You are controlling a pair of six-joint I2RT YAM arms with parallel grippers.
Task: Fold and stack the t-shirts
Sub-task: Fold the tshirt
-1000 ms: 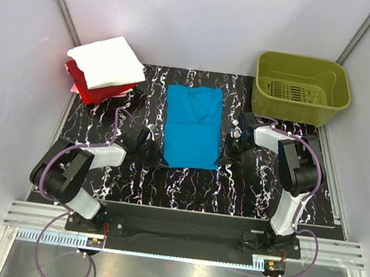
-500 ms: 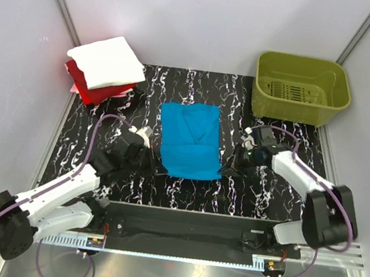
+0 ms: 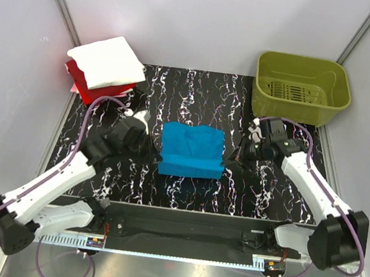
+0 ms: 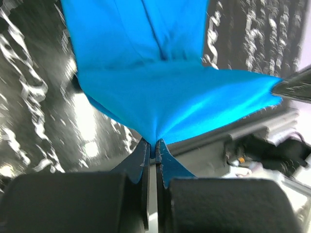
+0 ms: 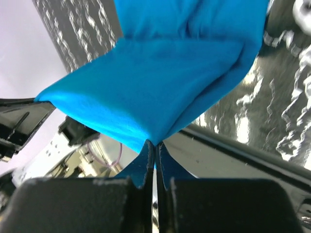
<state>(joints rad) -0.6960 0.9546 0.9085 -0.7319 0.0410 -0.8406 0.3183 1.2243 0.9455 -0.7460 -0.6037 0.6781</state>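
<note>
**While both grippers pinched it, the turquoise t-shirt [image 3: 191, 151] hung part-lifted mid-table**

Left gripper [image 4: 151, 149] was clamped tight on the shirt's near-left corner, right gripper [image 5: 154, 146] on the near-right corner. The near edge was raised and stretched between them. The far part lay on the black marbled table [image 3: 198, 86]. White t-shirt [image 3: 106, 61] sat folded on the red t-shirt [image 3: 88, 87] at the far-left corner. Olive basket [image 3: 296, 113] stood far right, well apart.

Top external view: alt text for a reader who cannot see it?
The left claw and right claw each pinch a near corner of the turquoise-blue t-shirt, holding that edge raised above the marbled table. A folded white t-shirt lies on a red t-shirt at the far left; an olive-green basket stands far right.
</note>
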